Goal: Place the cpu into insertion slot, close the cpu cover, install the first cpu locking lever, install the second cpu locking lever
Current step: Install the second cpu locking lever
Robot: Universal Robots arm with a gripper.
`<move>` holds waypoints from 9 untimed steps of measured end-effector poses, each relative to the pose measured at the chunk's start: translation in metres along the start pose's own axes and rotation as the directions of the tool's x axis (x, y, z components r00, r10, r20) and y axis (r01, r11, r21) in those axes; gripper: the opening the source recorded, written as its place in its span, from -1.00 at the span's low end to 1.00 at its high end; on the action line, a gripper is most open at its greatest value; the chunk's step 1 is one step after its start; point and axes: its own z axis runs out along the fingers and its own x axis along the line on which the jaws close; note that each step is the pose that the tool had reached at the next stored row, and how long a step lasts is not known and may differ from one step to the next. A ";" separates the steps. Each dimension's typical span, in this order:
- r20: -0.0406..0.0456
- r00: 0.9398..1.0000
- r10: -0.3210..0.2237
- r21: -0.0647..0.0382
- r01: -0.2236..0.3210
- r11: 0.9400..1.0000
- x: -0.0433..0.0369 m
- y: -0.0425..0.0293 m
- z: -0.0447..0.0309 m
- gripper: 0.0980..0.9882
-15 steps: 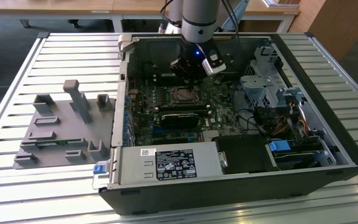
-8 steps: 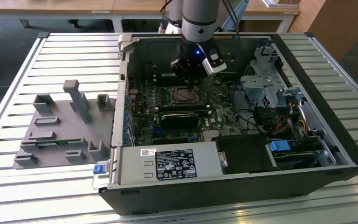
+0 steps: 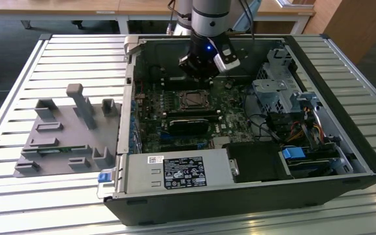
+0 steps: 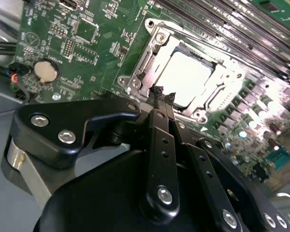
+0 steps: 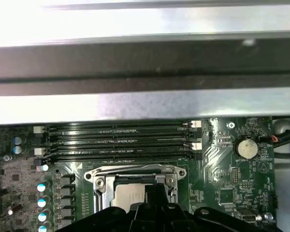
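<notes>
Fingers (image 4: 160, 99) on the black gripper (image 4: 160, 94) look pressed together, tips touching with nothing pinched between them, at least going by the second wrist view. They hang right at the edge of the small square socket with its thin metal rim (image 4: 183, 79), so I'll use that insertion slot as the landmark for everything else.

Sitting in the slot is the small flat square cpu with the pale silvery-grey top (image 4: 186, 77), lying flat. The square silvery metal cover frame with the cut-out centre (image 4: 154, 50) lies down around the chip, so the chip's top shows through the opening. I can't tell from these shots whether the locking levers are latched.

In the first wrist view the slot (image 5: 130, 186) sits just beside the row of long narrow black memory slots (image 5: 121, 140), and a round silver coin battery (image 5: 245, 147) sits off to one side of it on the green motherboard (image 5: 227, 193).

In the exterior view the gripper (image 3: 204, 68) hovers just above the slot (image 3: 193, 99), inside the open black computer case (image 3: 240, 205). The case rests on a slatted metal bench (image 3: 18, 196), with a grey plastic fixture tray (image 3: 64, 132) well off towards the exterior view's left of the slot.
</notes>
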 end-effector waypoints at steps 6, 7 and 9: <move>0.000 1.000 0.000 0.001 0.000 1.000 -0.0001 -0.0003 -0.0075 -0.98; 0.000 1.000 0.000 0.001 0.000 1.000 -0.0002 -0.0008 -0.0076 -0.98; 0.000 1.000 0.000 0.001 0.000 1.000 -0.0002 -0.0021 -0.0076 -0.98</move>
